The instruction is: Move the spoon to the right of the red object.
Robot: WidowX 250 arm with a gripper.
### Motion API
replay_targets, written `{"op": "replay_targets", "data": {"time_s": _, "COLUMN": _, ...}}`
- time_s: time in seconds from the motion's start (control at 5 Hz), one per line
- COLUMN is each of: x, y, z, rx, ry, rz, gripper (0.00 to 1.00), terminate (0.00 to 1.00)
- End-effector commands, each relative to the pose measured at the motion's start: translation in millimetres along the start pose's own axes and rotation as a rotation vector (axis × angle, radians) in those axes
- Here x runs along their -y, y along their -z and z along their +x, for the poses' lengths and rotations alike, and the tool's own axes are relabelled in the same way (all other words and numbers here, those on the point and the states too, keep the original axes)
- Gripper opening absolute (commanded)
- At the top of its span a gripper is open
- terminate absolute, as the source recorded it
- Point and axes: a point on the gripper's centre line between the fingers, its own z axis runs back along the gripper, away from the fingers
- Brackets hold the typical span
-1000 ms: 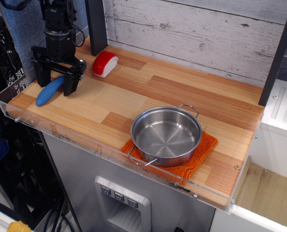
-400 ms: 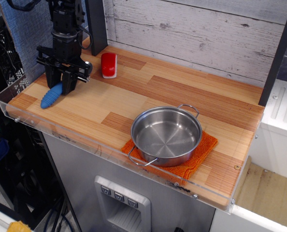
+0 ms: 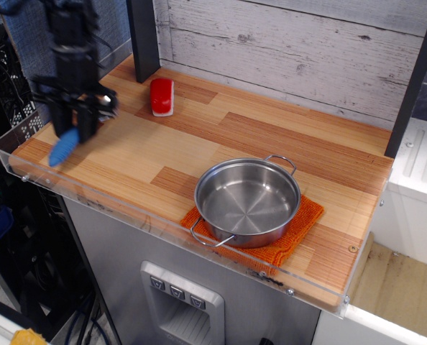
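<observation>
The spoon's blue ribbed handle (image 3: 63, 146) sticks out down-left from my gripper (image 3: 75, 122) at the table's left end. Its silver bowl is hidden behind the fingers. The gripper is shut on the spoon near its upper end and looks motion-blurred. The handle tip hangs over the front-left corner of the wooden table (image 3: 221, 136). The red object (image 3: 162, 96), red on top with a white underside, lies at the back left near the dark post, to the right of and behind the gripper and apart from it.
A steel pot (image 3: 247, 201) stands on an orange cloth (image 3: 305, 215) at the front middle. A clear plastic rim (image 3: 127, 208) runs along the table's front edge. A dark post (image 3: 143, 36) stands at the back left, with a plank wall behind.
The gripper closed on the spoon and moved left with it. Earlier the red object was nudged and turned, and it now lies narrower, end-on.
</observation>
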Motion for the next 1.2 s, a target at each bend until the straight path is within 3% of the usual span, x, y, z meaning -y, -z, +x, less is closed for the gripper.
{"op": "replay_targets", "data": {"time_s": 0.0, "x": 29, "y": -99, "z": -15, "rx": 0.152, "ry": 0.000, "rz": -0.003, "gripper": 0.00, "terminate": 0.00}}
{"op": "replay_targets", "data": {"time_s": 0.4, "x": 119, "y": -112, "z": -18, "rx": 0.188, "ry": 0.195, "rz": -0.058, "gripper": 0.00, "terminate": 0.00}}
{"op": "replay_targets", "data": {"time_s": 0.6, "x": 141, "y": -104, "z": -7, "rx": 0.188, "ry": 0.223, "rz": -0.035, "gripper": 0.00, "terminate": 0.00}}
{"op": "replay_targets", "data": {"time_s": 1.0, "x": 144, "y": -69, "z": 25, "rx": 0.168, "ry": 0.151, "rz": 0.000, "gripper": 0.00, "terminate": 0.00}}
